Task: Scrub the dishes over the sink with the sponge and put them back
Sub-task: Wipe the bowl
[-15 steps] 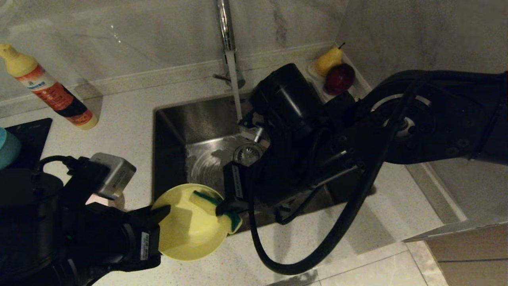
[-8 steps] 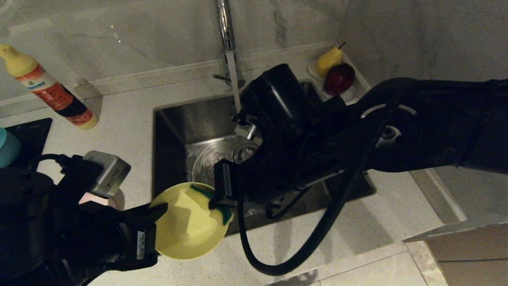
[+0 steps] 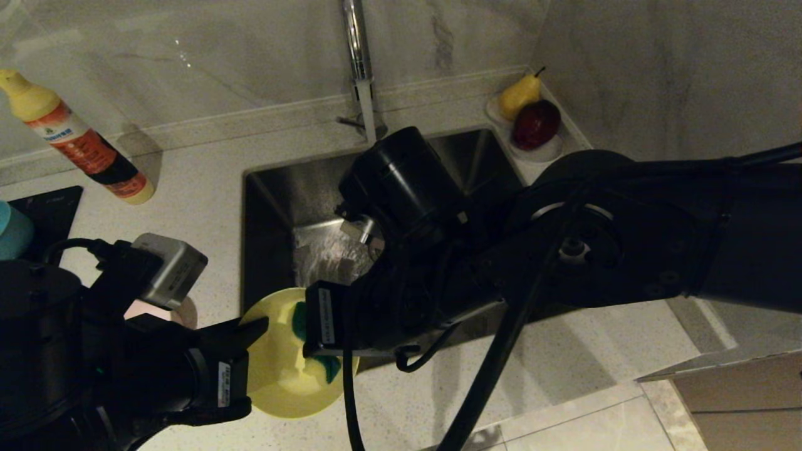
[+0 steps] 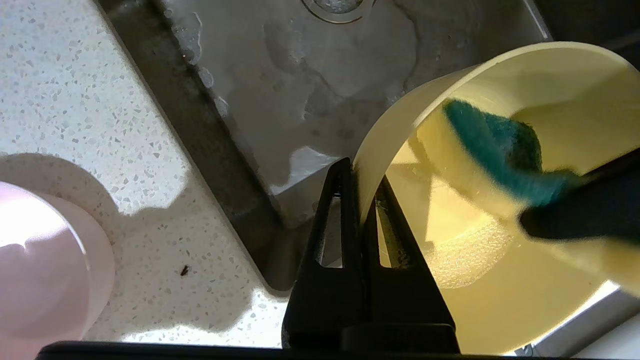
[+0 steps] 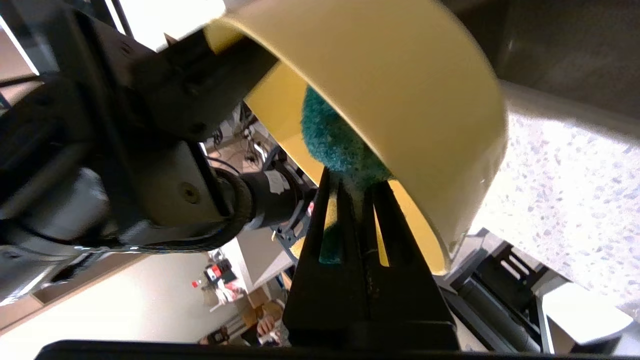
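The left hand is pinched tight on the rim of the yellow bowl, with one finger inside the bowl and one outside. It holds the bowl tipped on its side at the near left corner of the sink, partly over the basin and partly over the desk. The right hand reaches into the bowl and is clamped on the sponge. The sponge has a green rough face and yellow foam, and it sits pressed against the inside of the bowl. In the left wrist view the sponge looks smeared. The bottom of the sink is wet and shiny. The tall tap stands at the back of the sink. A pink bowl stands on the desk just beside the left arm. A bit of a light blue bowl peeks in at the far left edge of the head view. A soap bottle with a yellow cap stands on the desk to the left of the sink. A small white dish sits at the back right corner, with a pear and a dark red fruit on it.
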{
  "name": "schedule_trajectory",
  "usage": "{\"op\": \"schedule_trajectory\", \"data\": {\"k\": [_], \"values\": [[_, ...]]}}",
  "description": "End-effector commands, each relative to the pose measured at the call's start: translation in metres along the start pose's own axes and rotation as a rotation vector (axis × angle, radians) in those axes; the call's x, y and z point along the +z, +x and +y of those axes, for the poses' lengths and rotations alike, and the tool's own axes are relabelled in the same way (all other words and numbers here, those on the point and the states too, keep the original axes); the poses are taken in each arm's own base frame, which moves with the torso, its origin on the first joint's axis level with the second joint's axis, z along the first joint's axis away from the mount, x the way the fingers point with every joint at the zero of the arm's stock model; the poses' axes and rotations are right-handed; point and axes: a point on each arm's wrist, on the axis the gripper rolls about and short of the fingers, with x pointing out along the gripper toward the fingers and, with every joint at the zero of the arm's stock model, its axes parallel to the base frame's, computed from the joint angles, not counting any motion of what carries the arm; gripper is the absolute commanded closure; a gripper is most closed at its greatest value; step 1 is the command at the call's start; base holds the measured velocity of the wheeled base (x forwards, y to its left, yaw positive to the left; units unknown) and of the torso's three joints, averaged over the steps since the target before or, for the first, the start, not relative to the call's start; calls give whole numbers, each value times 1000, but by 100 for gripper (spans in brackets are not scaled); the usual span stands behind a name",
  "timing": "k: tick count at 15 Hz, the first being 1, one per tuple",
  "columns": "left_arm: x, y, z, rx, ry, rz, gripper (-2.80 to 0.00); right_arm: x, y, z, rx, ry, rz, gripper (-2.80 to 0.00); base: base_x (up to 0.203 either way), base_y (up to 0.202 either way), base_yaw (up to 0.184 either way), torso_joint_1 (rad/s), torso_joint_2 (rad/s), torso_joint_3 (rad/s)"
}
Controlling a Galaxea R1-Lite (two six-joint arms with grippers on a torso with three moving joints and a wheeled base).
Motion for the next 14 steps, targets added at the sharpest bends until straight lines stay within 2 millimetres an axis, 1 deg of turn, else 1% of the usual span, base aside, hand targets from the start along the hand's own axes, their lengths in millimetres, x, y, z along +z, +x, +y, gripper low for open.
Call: {"op": "schedule_trajectory", "data": {"k": [1,8,11,12,14], "values": [[0,1,0,4,-2,2,0,-6,8,-1,-11,8,35,0,0,0,0,0,0,0],[1,-1,1,5,-16,-9,0,-14,7,-4,-50,26,98,0,0,0,0,0,0,0],[3,-2,1,5,-19,-16,0,-15,7,-4,-55,28,103,0,0,0,0,0,0,0],[3,-3,1,6,-19,-19,0,-15,6,-4,-55,29,102,0,0,0,0,0,0,0],[2,-2,1,7,-18,-15,0,-13,-2,-2,-49,27,87,0,0,0,0,0,0,0]]}}
